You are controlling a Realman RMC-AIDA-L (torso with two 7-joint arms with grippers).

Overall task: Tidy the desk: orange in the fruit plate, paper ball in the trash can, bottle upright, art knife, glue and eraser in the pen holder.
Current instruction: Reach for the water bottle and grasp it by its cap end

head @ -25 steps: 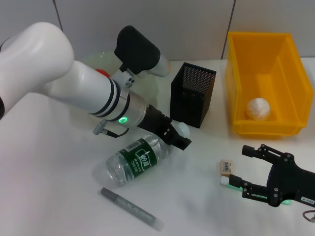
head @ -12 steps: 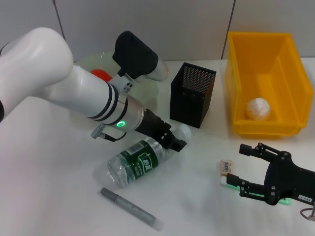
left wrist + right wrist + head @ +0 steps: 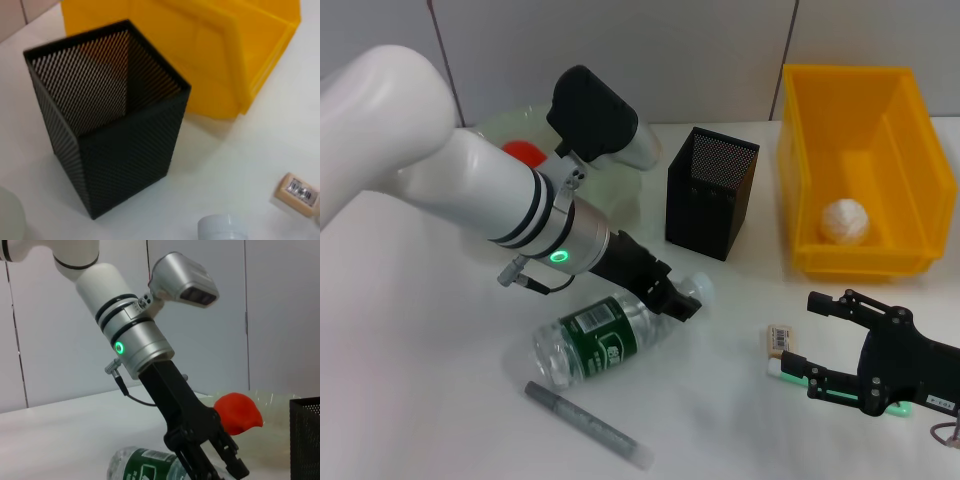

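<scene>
The left arm reaches in from the left, forearm slanting down and to the right, a green ring lit at its wrist. The left gripper (image 3: 677,300) points down toward the table at mid scene — its fingers partly open. The right gripper (image 3: 812,341) sits low at near right — fingers spread wide, pointing left.

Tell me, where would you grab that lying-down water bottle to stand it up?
Probably near the neck, coming from above. The bottle lies on its side, cap toward the pen holder, and the narrow shoulder suits a small gripper. The left gripper is there now; the right gripper waits by the eraser.
</scene>
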